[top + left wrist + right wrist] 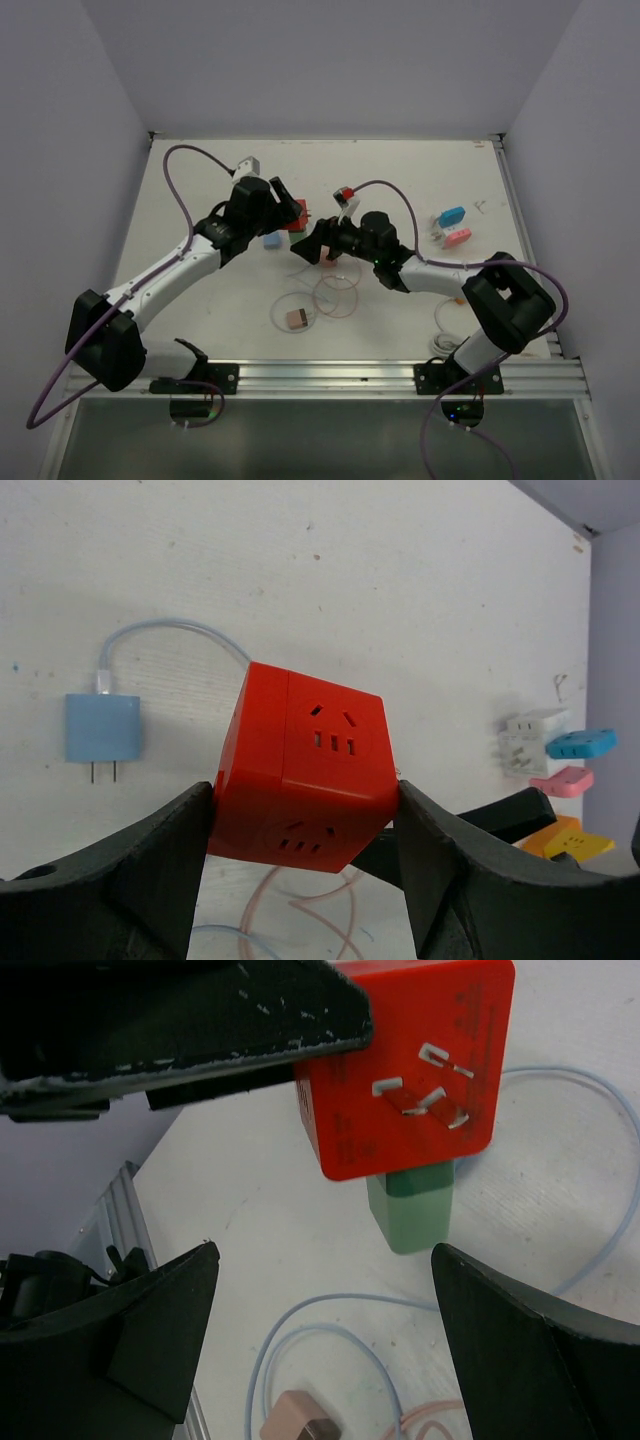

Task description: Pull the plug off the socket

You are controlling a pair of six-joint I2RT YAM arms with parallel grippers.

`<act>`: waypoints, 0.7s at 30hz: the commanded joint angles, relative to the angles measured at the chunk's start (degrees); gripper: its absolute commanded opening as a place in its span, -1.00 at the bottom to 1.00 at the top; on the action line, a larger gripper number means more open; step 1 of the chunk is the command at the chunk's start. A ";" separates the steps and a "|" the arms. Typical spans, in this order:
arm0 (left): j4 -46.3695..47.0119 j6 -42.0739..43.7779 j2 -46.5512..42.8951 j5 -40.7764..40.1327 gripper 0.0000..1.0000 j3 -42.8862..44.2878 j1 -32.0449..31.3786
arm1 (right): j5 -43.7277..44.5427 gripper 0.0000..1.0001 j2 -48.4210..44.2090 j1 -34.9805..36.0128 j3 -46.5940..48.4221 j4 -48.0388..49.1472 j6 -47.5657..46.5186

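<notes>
My left gripper (305, 810) is shut on the red cube socket (300, 770), one finger (150, 870) pressing each side, and holds it above the table. A pale green plug (412, 1210) sticks out of the socket (410, 1070) on its underside, next to a face with metal prongs. My right gripper (328, 1255) stands open just short of the plug. The plug's end is near the right-hand fingertip (470, 1290), and nothing is between the jaws. In the top view the two grippers meet mid-table, left gripper (290, 212) and right gripper (312, 245), with the socket (297, 215) between them.
A blue charger (103, 728) with a pale cable lies left of the socket. A pink charger (300, 1425) and looped blue and pink cables (350, 1310) lie below it. Several coloured adapters (452, 228) sit at the right. A white adapter (346, 195) lies behind.
</notes>
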 commanded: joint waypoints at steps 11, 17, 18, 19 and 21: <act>12.86 -11.21 -7.88 3.31 -1.00 -5.49 0.33 | 3.60 0.65 3.45 0.27 6.05 -0.53 -5.96; 11.90 -10.87 -9.46 1.29 -1.00 -5.94 0.33 | 6.76 0.63 1.88 0.27 4.12 -1.49 -7.72; 11.72 -10.78 -9.64 0.68 -1.00 -6.02 0.33 | 6.94 0.62 1.18 0.27 4.03 -1.67 -7.98; 11.72 -10.78 -9.73 0.50 -1.00 -6.29 0.33 | 7.29 0.62 0.82 0.19 3.68 -1.93 -7.99; 11.64 -10.69 -9.82 0.06 -1.00 -6.38 0.33 | 7.82 0.62 -0.41 0.27 2.89 -1.94 -8.34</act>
